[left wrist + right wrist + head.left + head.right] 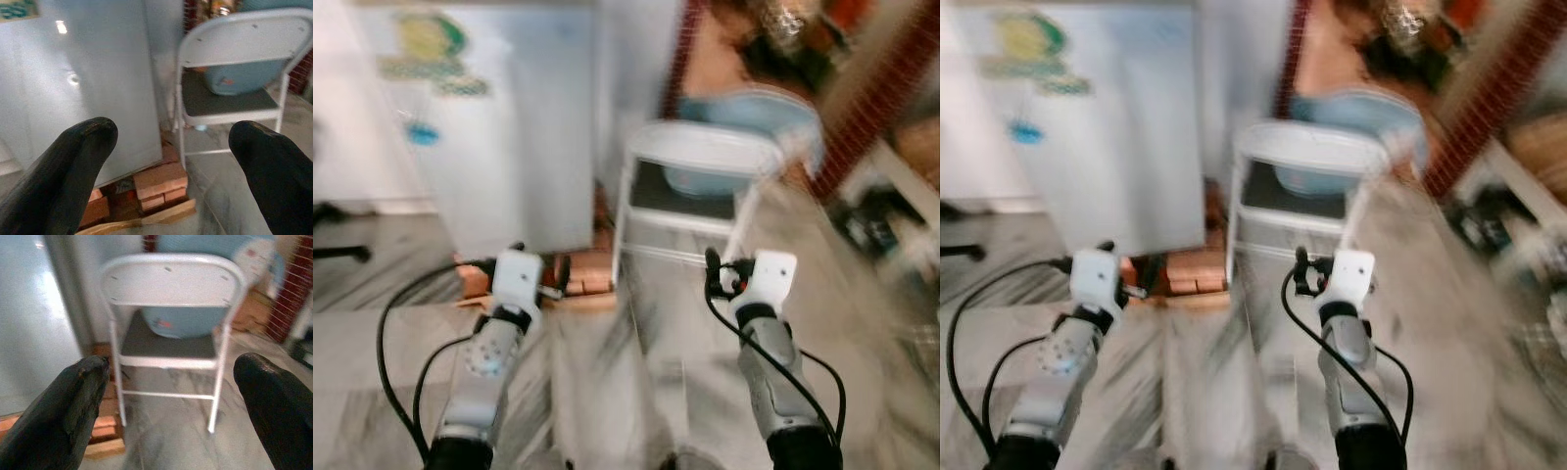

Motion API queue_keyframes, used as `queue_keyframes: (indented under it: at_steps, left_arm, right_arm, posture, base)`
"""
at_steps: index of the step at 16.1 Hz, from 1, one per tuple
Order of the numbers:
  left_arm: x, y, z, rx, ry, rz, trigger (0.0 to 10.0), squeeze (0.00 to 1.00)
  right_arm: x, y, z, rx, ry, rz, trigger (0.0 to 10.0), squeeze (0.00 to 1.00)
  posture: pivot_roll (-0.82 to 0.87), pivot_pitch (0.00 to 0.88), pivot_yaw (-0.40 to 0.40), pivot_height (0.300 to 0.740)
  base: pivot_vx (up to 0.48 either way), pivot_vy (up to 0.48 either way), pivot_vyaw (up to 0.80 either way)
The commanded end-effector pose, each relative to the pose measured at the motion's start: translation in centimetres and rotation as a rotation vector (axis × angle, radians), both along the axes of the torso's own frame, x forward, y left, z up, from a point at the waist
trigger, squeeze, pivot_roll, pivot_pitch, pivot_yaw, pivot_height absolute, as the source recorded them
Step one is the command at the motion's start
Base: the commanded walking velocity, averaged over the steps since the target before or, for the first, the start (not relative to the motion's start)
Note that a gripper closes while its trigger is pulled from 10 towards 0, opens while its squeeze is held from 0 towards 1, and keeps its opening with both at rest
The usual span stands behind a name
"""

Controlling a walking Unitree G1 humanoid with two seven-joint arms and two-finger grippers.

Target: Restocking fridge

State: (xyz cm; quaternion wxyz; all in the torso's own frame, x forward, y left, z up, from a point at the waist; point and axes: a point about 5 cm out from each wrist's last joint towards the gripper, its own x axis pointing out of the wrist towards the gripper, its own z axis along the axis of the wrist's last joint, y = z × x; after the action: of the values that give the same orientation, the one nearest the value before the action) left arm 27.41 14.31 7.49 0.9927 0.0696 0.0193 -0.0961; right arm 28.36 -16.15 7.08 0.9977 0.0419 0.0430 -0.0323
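Head views blurred. Left gripper [171, 161] and right gripper [171, 396] both spread, empty, facing pale-blue fridge [509, 127] on bricks [159, 183], white metal folding chair [171, 328] beside it

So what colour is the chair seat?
Dark grey seat on a white frame, clearest in the right wrist view.

You see a pale grey-blue fridge [504, 127] with a green and yellow sticker [431, 44]. The folding chair [171, 284] is light grey with a dark seat. On it is a light blue tub [754, 113]. The bricks [159, 183] are reddish-orange, the floor [636, 372] grey marbled.
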Motion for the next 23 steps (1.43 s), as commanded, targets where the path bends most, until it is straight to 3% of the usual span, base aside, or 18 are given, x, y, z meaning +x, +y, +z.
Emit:
queue_keyframes:
  at_steps: [1,4,8,11,13,16,17,19,23]
  left_arm:
    - [0.2,-1.3,0.1,-0.013,-0.001,-0.052,10.0,0.00]
    - [-0.6,-1.3,-0.9,-0.003,0.043,-0.063,10.0,0.00]
    - [-0.4,-2.3,-0.4,0.033,0.014,-0.122,10.0,0.00]
    - [-1.0,-1.5,-0.5,-0.024,0.046,-0.106,10.0,0.00]
    - [-1.1,-0.6,-0.2,-0.011,0.032,-0.051,10.0,0.00]
    - [-0.7,0.2,-0.5,-0.016,0.036,-0.009,10.0,0.00]
    - [-0.4,-0.4,0.0,0.026,0.002,-0.047,10.0,0.00]
    - [-0.5,-0.4,0.5,0.028,-0.007,-0.063,10.0,0.00]
    - [-1.4,0.5,-0.2,0.053,0.025,-0.048,10.0,0.00]
  right_arm:
    - [-0.3,-1.5,0.3,-0.016,-0.012,-0.044,10.0,0.00]
    - [-0.6,-1.9,0.5,-0.009,-0.034,-0.080,10.0,0.00]
    - [-1.3,-2.4,0.2,-0.012,-0.019,-0.108,10.0,0.00]
    - [-1.0,-1.8,0.2,-0.038,-0.005,-0.070,10.0,0.00]
    - [-0.7,-1.4,0.6,-0.124,-0.028,-0.038,10.0,0.00]
    - [-0.3,-0.3,0.7,-0.006,-0.028,-0.003,10.0,0.00]
    - [-0.4,-0.2,1.1,-0.040,-0.064,0.002,10.0,0.00]
    - [-0.4,-0.4,1.3,-0.017,-0.076,-0.001,10.0,0.00]
    - [0.0,-1.4,1.2,-0.030,-0.054,-0.026,10.0,0.00]
  posture:
    - [0.09,0.065,-0.011,0.740]
    - [0.07,0.077,0.027,0.740]
    - [0.06,0.088,0.028,0.740]
    - [0.09,0.102,-0.014,0.740]
    - [0.09,0.106,-0.025,0.740]
    - [0.10,0.102,-0.051,0.740]
    - [0.13,0.098,-0.066,0.740]
    - [0.13,0.096,-0.066,0.740]
    - [0.13,0.103,-0.078,0.740]
  base:
    - [0.000,0.480,-0.80]
    - [0.000,0.159,-0.74]
    - [0.000,0.000,0.00]
    - [0.000,0.000,0.00]
    - [0.000,0.000,0.00]
    - [0.000,0.000,0.00]
    - [0.000,0.000,0.00]
    - [0.000,0.000,0.00]
    - [0.000,0.426,-0.60]
